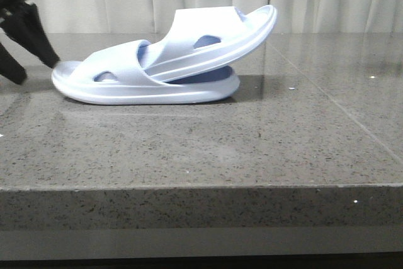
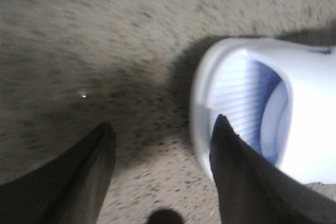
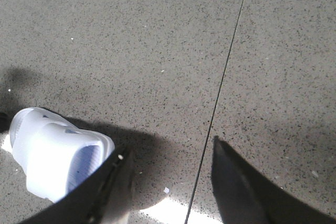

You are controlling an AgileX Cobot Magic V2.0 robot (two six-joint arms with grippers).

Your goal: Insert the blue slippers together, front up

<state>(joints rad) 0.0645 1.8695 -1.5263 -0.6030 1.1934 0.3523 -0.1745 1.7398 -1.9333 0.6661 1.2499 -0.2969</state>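
Beside the nested blue slippers [image 1: 151,70], the left claw [image 1: 34,70] gapes, empty.

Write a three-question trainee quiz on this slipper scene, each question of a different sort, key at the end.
1. True or false: the upper slipper lies flat on the table.
2. Which gripper is beside the lower slipper: A left, B right?
3. Fill in: the left gripper is ____.

Key: 1 false, it is tilted with one end tucked under the lower slipper's strap. 2 A. 3 open, holding nothing.
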